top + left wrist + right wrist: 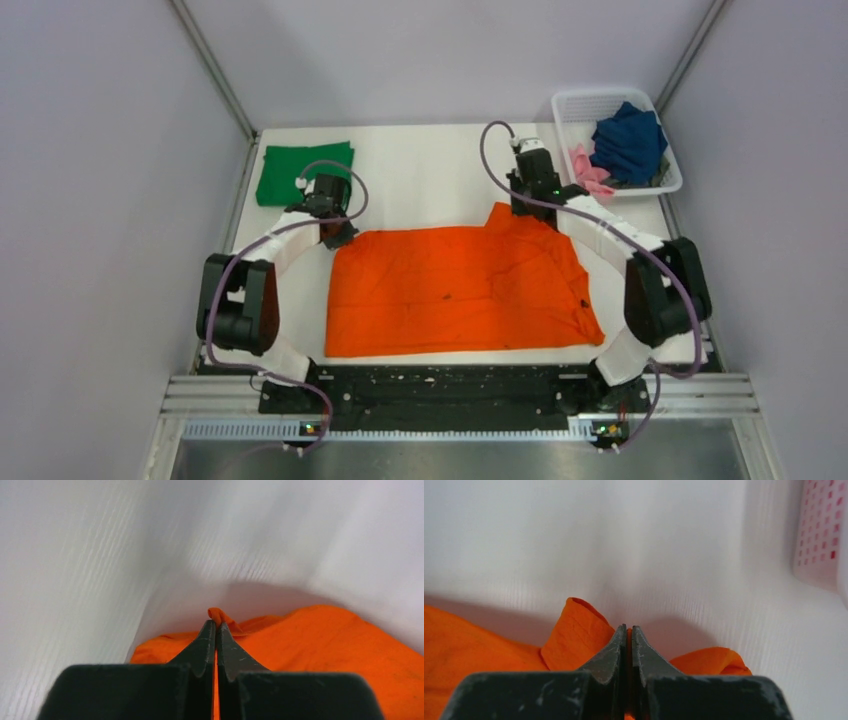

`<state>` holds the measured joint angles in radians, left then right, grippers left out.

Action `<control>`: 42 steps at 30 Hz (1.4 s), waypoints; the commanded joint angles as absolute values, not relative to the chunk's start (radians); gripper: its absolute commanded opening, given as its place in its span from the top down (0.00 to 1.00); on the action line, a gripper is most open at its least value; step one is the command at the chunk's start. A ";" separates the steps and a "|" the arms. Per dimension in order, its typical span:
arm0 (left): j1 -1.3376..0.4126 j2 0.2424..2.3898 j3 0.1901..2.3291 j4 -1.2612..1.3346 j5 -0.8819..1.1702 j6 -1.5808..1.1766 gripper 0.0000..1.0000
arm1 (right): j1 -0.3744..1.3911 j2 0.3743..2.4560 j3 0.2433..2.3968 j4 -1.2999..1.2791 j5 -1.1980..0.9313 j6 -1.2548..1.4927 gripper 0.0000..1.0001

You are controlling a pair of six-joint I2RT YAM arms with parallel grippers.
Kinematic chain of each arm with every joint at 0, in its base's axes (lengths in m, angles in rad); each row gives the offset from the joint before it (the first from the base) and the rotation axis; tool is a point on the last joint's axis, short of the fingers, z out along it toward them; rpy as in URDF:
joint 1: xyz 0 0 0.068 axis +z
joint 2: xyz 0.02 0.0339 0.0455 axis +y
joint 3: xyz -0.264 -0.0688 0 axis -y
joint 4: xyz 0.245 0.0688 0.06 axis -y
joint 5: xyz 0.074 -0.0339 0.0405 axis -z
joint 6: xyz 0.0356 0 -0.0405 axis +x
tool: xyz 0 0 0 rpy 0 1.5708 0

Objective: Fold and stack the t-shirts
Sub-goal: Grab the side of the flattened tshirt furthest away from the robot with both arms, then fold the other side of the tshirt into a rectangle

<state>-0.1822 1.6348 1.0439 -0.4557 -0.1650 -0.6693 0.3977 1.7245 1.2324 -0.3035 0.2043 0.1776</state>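
From above, the orange t-shirt [460, 290] lies spread on the desk [430, 170]: soft, light and limp, I judge, so best held by its far corners. Left wrist: my left fingers [214, 630] are clenched on a nub of its edge. Right wrist: my right fingers [626, 632] pinch a raised fold.

Pale walls [100, 200], white table [430, 170]

Open tabletop [430, 165] stretches along the far side, bounded by a folded green t-shirt [303, 172] left, mesh basket [603, 92] right.
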 commanded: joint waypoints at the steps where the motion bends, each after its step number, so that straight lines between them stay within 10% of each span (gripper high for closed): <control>1: -0.199 1.499 0.971 -0.407 -0.173 -0.660 1.00 | 0.418 1.514 1.073 -0.251 0.224 0.199 1.00; 42: -0.236 1.004 0.522 -0.321 -0.144 -0.706 0.98 | 0.489 0.804 0.462 -0.438 0.077 0.532 0.91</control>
<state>-0.2317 1.0538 0.5510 -0.3172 -0.1455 -0.6716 0.4759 0.8848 0.4652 -0.3504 0.0696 0.4404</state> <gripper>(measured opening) 0.014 0.051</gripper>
